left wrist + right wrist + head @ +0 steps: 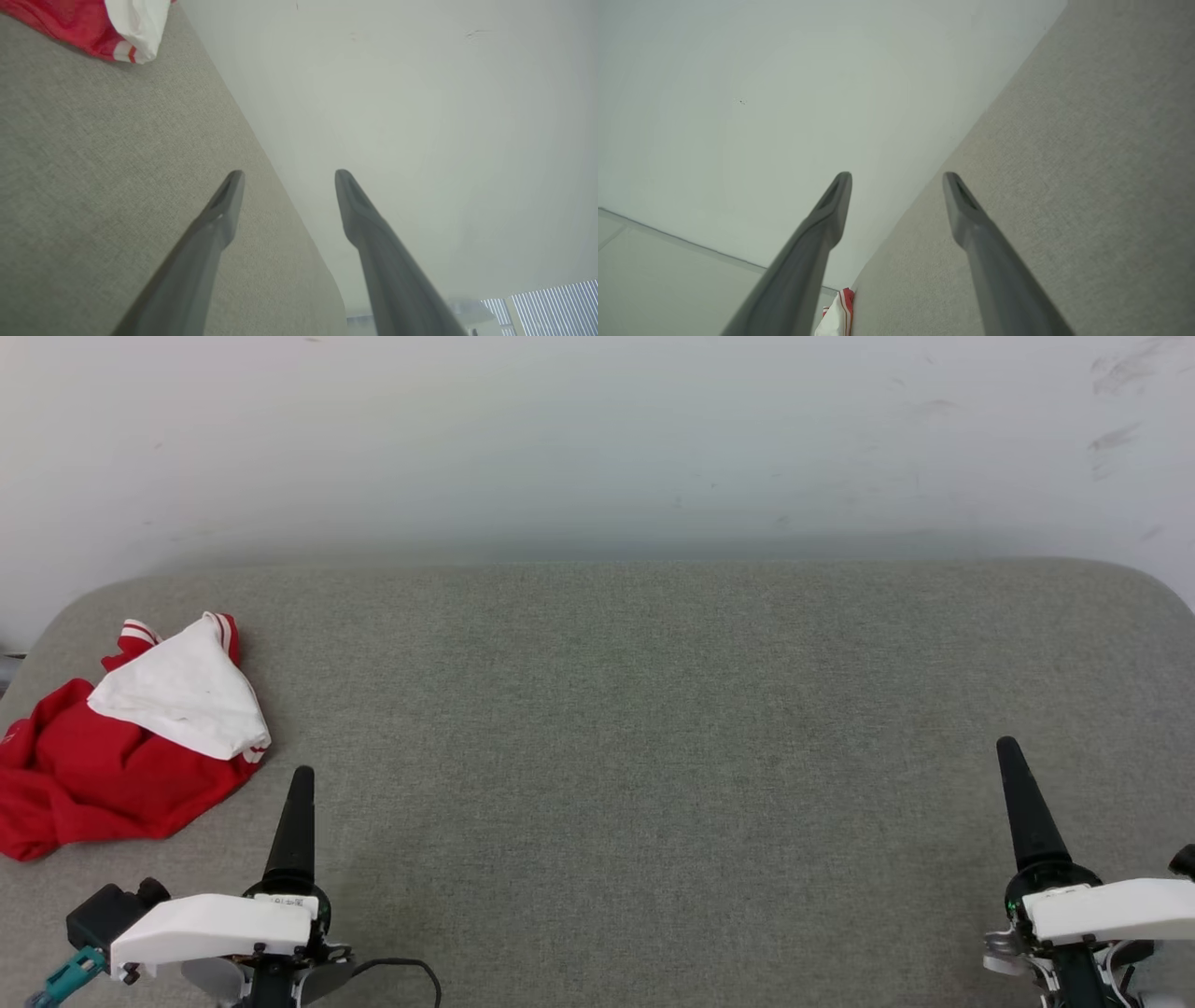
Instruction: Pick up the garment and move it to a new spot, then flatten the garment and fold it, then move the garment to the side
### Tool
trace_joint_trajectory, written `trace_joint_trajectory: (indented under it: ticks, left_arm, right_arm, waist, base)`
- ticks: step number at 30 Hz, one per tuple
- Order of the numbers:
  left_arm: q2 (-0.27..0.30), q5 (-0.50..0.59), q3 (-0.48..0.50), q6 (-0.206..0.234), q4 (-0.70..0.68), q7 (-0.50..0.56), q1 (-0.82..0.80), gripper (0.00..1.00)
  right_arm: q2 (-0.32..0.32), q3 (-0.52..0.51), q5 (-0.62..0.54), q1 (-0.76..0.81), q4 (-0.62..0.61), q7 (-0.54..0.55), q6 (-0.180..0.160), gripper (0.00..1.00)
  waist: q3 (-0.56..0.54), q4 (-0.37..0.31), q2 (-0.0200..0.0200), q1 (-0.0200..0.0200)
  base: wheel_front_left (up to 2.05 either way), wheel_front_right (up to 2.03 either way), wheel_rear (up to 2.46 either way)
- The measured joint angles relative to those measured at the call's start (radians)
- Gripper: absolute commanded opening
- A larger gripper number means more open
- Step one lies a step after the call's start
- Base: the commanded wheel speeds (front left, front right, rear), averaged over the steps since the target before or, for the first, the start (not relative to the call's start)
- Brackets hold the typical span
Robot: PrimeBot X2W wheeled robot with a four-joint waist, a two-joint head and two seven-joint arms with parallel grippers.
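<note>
Both grippers are waiting empty, with the first pick-up not yet begun

The left gripper (pixel 288 173) is holding its jaws wide apart with nothing between them, and the right gripper (pixel 897 175) is doing the same, both hanging over the near side of the grey tabletop (pixel 635 728), well apart from each other. The step in hand looks to be the very first, picking up the garment (pixel 112 775). The next move is likely calling for the left gripper, the nearer one, to reach forward and to its left, come down onto the heap and close on a raised fold. The garment is lying crumpled at the far left of the tabletop, red cloth bunched underneath, a white sleeve with red-white striped trim draped over the top, no lettering showing
</note>
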Motion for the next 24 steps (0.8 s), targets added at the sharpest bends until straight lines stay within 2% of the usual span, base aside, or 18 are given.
trace_joint_trajectory:
  ticks: [10, 24]
  left_arm:
    - [0.000, 0.219, -0.031, 0.055, -0.044, -0.038, 0.007, 1.00]
    - [0.000, 0.459, -0.074, 0.094, -0.075, -0.084, 0.017, 1.00]
  right_arm:
    - [0.000, 0.043, -0.251, 0.018, -0.048, -0.038, 0.000, 1.00]
    - [0.000, 0.063, -0.485, 0.036, -0.052, -0.085, 0.000, 1.00]
  waist:
    - [0.002, 0.004, 0.0000, 0.0000]
    - [0.002, 0.009, 0.0000, 0.0000]
  base:
    - [0.00, 0.00, 0.00]
    - [0.00, 0.00, 0.00]
